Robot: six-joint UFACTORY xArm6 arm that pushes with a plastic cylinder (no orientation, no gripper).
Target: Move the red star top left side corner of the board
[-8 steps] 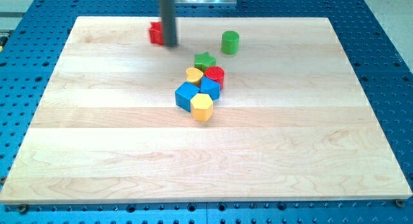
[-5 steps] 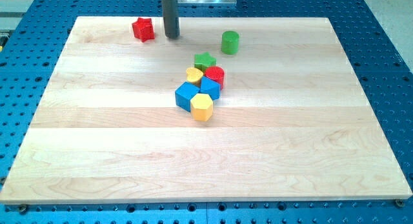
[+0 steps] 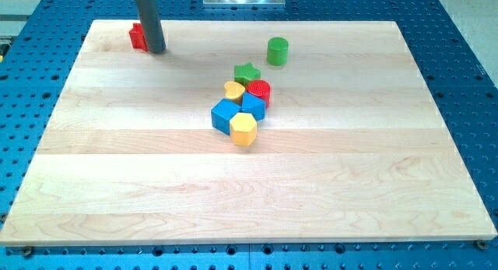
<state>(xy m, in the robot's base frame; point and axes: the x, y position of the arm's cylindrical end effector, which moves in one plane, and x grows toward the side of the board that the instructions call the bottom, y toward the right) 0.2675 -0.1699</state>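
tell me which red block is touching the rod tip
The red star block near the board's top-left corner; my tip sits against its right side. The red cylinder sits in the central cluster.

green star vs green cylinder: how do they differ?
The green star has a pointed outline; the green cylinder is round. The green star sits against the cluster, beside the red cylinder; the green cylinder stands alone, nearer the view's top. Both are the same green.
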